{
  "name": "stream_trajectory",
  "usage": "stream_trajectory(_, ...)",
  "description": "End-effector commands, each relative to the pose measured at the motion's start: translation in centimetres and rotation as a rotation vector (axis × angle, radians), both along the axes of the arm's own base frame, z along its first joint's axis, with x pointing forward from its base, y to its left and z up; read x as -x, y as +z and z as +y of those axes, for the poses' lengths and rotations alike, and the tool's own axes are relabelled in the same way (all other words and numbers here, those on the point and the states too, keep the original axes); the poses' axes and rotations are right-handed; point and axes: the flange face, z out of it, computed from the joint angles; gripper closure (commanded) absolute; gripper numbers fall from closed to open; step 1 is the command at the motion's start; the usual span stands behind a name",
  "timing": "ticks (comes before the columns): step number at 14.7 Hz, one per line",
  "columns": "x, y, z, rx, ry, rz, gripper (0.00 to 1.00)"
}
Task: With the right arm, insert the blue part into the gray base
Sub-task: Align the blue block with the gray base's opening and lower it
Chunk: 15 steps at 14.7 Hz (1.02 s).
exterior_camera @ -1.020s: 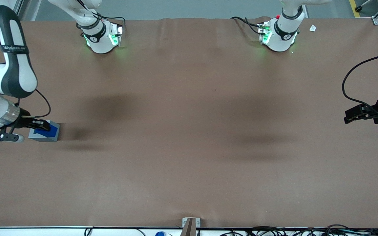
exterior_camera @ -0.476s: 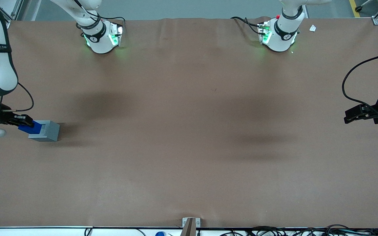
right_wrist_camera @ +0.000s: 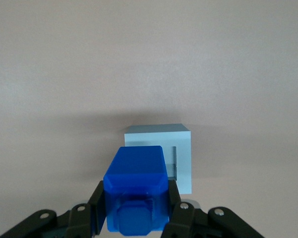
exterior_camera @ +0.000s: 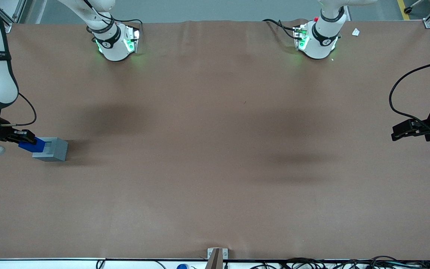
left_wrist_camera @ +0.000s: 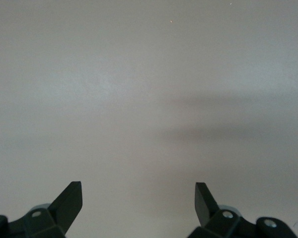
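Note:
The gray base point(exterior_camera: 50, 149) stands on the brown table at the working arm's end, its square recess in the top face open. My right gripper point(exterior_camera: 28, 142) is shut on the blue part point(exterior_camera: 33, 145) and holds it in the air beside the base, off toward the table's end. In the right wrist view the blue part point(right_wrist_camera: 136, 191) sits between the black fingers point(right_wrist_camera: 95, 206) with its knob toward the camera, and the gray base point(right_wrist_camera: 175, 156) with its recess shows past it, partly covered by the part.
The brown table point(exterior_camera: 215, 149) stretches toward the parked arm's end. The two arm bases point(exterior_camera: 115, 41) stand along the edge farthest from the front camera. A small bracket point(exterior_camera: 217, 255) sits at the near edge.
The gripper pulled the blue part off the gray base's top and out toward the table's end, uncovering the recess. In the last half second it shifted only slightly.

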Motion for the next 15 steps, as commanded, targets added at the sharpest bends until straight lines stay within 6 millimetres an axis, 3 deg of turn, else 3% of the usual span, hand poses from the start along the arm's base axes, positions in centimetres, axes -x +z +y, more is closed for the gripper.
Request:
stream_trajectory(1, 0.8, -0.9, -1.4, 0.001, 0.008, 0.007, 0.82)
stream_trajectory(10, 1.8, -4.4, -1.8, -0.001, -0.001, 0.011, 0.82)
stream_trajectory(15, 1.8, -5.0, -1.9, -0.004, -0.002, 0.019, 0.82)
